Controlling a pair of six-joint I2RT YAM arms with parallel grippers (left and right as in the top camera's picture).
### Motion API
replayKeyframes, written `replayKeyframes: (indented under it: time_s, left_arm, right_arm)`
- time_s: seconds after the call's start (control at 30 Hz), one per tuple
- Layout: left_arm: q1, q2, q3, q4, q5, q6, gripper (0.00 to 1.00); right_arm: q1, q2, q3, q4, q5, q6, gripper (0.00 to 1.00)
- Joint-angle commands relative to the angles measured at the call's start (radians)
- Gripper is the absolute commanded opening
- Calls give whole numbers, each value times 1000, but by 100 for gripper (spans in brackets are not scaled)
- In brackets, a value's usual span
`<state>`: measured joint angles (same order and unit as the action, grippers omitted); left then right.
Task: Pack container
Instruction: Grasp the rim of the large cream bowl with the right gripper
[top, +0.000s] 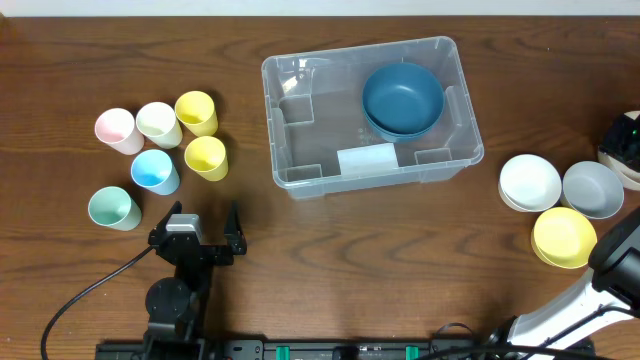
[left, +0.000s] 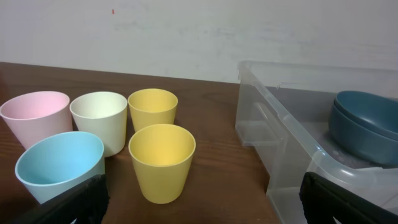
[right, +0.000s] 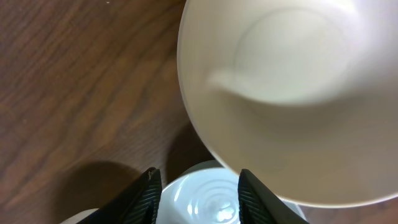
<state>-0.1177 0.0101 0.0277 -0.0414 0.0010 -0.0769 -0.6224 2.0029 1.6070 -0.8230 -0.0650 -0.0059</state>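
The large clear rectangular plastic bin (top: 298, 150) sits in the upper middle of the overhead frame, with stacked dark blue round bowls (top: 402, 98) in its right half. At lower left, the left gripper (top: 204, 220) is spread wide and empty, just below six pastel plastic cups (top: 205, 157). The right gripper (right: 199, 196) is closing over a pale round bowl (right: 280, 93).

Six pastel cups (top: 155, 170) stand ahead-left of the left tool (top: 205, 215); white bowl (top: 530, 182), grey bowl (top: 592, 188) and yellow bowl (top: 564, 236) cluster by the right tool (right: 198, 174).
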Motion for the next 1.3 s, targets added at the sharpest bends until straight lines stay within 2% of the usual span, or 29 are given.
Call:
replayKeyframes:
  time_s: [0.0,0.3,0.63,0.93,1.03,1.27]
  left_arm:
    - [6,-6,-24,-32,-8,13,98]
    - [6,-6,-24,-32,-8,13,98]
    - [6,-6,-24,-32,-8,13,98]
    - [6,-6,-24,-32,-8,13,98]
    - [6,-6,-24,-32,-8,13,98]
    - [6,-6,-24,-32,-8,13,98]
  right_arm:
    - [5,-20,-12,15,23,-48,40]
    - [7,43,-14,38,35,-63,38]
    - [11,109,-14,49,42,-63,31]
    - [25,109,-8,53,41,-62,18]
    - [42,108,4,53,35,-62,8]
    - [106,108,73,41,35,-63,1]
